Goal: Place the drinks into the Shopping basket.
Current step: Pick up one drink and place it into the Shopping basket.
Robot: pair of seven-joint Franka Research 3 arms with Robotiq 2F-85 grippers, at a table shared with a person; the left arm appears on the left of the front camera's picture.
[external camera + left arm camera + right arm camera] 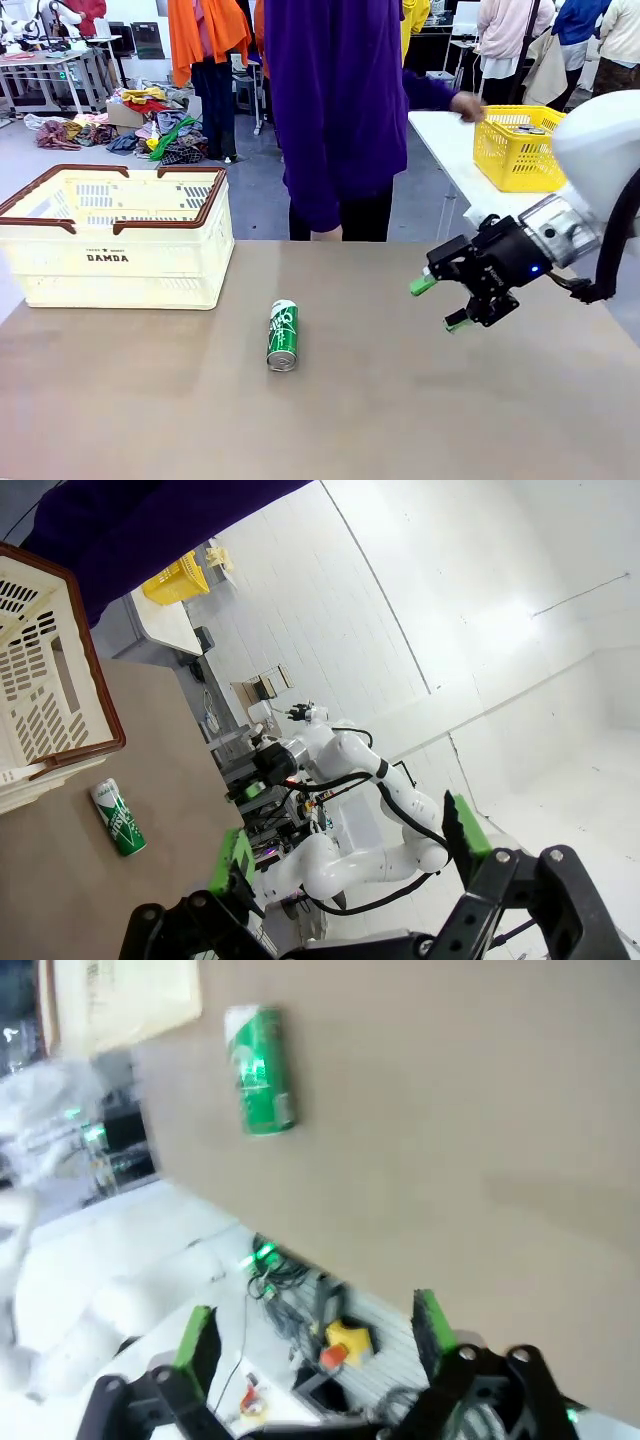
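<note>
Your right tool [440,303] hangs wide open and empty at the green drink can's [283,335] 3 o'clock, well apart from it. Your left tool [350,845] is spread just as wide, with nothing in it. The can lies on its side mid-tabletop [400,420], with the Shopping basket [120,262] at its 10 o'clock. Watch this one: a round can lying flat will likely roll if one finger touches first, and smooth aluminium could slip from a shallow pinch. Carry it low and you may clip the basket's tall rim. Don't drift to the yellow basket [515,150] at 2 o'clock. The can is slim and green with white lettering, and a silver end faces you. I can see no dents.
</note>
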